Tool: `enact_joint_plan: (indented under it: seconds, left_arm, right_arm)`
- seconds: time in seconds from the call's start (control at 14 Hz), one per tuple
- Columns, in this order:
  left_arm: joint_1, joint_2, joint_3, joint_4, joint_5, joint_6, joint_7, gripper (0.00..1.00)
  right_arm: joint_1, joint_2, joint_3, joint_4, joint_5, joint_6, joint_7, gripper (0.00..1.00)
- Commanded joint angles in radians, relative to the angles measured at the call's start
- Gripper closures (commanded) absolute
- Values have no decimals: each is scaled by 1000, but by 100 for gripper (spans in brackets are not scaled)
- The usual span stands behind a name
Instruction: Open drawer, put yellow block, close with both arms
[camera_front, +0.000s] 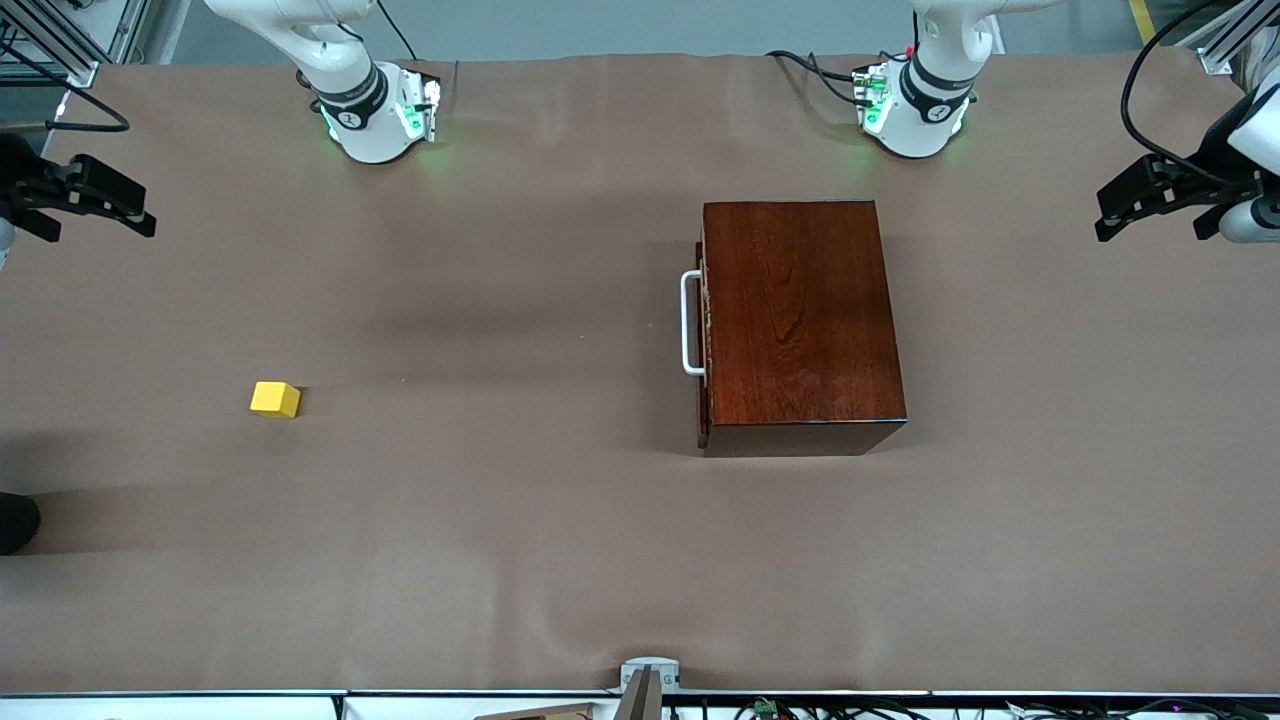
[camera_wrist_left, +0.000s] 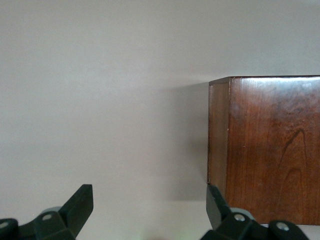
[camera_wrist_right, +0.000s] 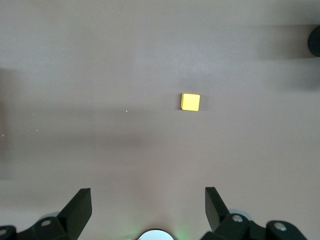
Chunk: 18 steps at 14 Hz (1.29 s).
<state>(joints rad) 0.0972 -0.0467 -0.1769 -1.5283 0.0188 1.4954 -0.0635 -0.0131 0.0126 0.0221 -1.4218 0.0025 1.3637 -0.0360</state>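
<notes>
right gripper (camera_front: 120, 205) is hanging at about 9 o'clock of the table (camera_front: 500, 560), over the right arm's end; its fingers (camera_wrist_right: 80, 207) are standing spread with nothing between them. the arm is waiting.

yellow block (camera_front: 275, 399) is sitting on the table toward the right arm's end, at roughly 8 o'clock from the table's middle, well apart from the box. it is looking small, light and rigid, with flat smooth faces; a pinch across two facing sides should be holding it, though it may be sliding if nudged first.

drawer (camera_front: 703, 330) is sitting shut in the dark wooden box (camera_front: 800, 310), at 3 o'clock from the middle. the white handle (camera_front: 689, 322) is facing 9 o'clock, looking stiff and smooth; hooking the bar at mid-length seems best. the box looks heavy but might be dragging.

left gripper (camera_front: 1120, 205) is hanging at 3 o'clock over the left arm's end, jaws apart, empty, also waiting.
</notes>
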Motion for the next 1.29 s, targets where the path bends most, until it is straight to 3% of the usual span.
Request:
enact_joint_plan:
  seconds: [0.0,1.21]
  left_arm:
    - [7,11,-9,22,21,-23,5,0]
    - [-4,13,-24,25,15,-23,-10,0]
  right_arm:
    - [-2,1,1,9,1,-12,1,0]
    - [-5,3,-1,9,1,-12,1,0]
